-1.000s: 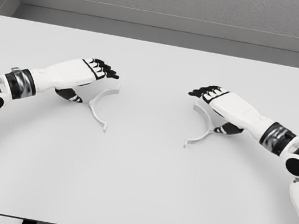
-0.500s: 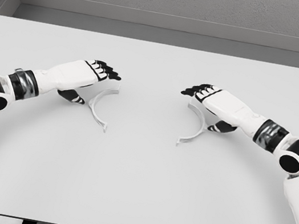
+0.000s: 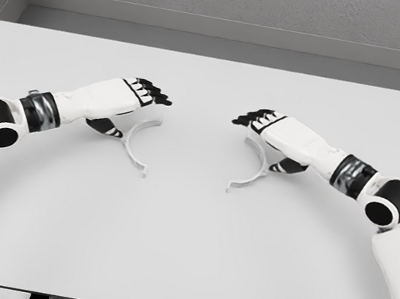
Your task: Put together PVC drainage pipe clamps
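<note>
Clamp halves on the table, not yet joined

Each clamp half lies beside its hand's thumb: left hand (image 3: 133, 99) by left clamp half (image 3: 135, 147), right hand (image 3: 266, 125) by right clamp half (image 3: 252, 173). The halves are well apart on the table (image 3: 181, 255); mating is left.

bare table (image 3: 181, 255) lies open between the two clamp halves (image 3: 135, 146), nothing blocking.

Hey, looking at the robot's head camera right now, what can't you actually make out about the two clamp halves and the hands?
- Head view: whether the left hand touches the left clamp half; the palm covers the contact.
- Head view: same for the right hand and right clamp half.
- Head view: the halves' mating ends, too small.
- Head view: the table's near corners, cut off.
</note>
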Robot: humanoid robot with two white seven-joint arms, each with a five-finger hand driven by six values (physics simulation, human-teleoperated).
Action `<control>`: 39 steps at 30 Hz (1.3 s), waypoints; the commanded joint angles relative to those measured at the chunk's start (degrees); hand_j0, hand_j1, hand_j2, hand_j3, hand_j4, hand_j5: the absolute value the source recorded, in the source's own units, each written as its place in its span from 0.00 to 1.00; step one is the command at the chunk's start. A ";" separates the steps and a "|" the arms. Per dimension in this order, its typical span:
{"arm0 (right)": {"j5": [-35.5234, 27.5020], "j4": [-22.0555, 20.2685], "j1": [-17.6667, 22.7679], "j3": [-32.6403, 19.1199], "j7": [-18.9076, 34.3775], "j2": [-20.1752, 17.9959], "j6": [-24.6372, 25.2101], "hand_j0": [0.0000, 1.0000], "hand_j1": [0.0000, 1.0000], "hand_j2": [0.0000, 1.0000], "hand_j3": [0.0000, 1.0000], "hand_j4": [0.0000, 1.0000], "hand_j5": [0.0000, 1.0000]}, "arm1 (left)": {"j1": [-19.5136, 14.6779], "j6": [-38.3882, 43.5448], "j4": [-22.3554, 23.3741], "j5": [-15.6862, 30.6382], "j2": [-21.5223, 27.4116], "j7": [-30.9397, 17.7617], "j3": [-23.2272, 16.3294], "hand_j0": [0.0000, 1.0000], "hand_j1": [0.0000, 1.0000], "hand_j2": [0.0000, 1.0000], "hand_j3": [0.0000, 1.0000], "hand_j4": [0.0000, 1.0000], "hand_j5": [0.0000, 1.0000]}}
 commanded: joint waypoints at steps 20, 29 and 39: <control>-0.67 -0.34 -1.14 1.55 -0.02 1.37 0.13 1.00 1.00 1.00 1.00 1.00 1.00 | 0.18 0.05 -3.77 0.63 -3.89 -0.77 0.04 1.00 1.00 1.00 1.00 1.00 1.00; -0.67 -1.66 -0.44 0.23 -0.02 0.49 0.13 1.00 1.00 1.00 1.00 1.00 1.00 | -0.26 0.05 -1.66 0.81 -1.96 -0.68 0.74 1.00 1.00 1.00 1.00 1.00 1.00; -0.41 0.27 -0.35 0.50 -0.10 0.40 0.13 1.00 1.00 1.00 1.00 1.00 1.00 | 0.00 0.05 -0.78 0.37 -2.22 -0.77 0.39 1.00 1.00 1.00 1.00 1.00 1.00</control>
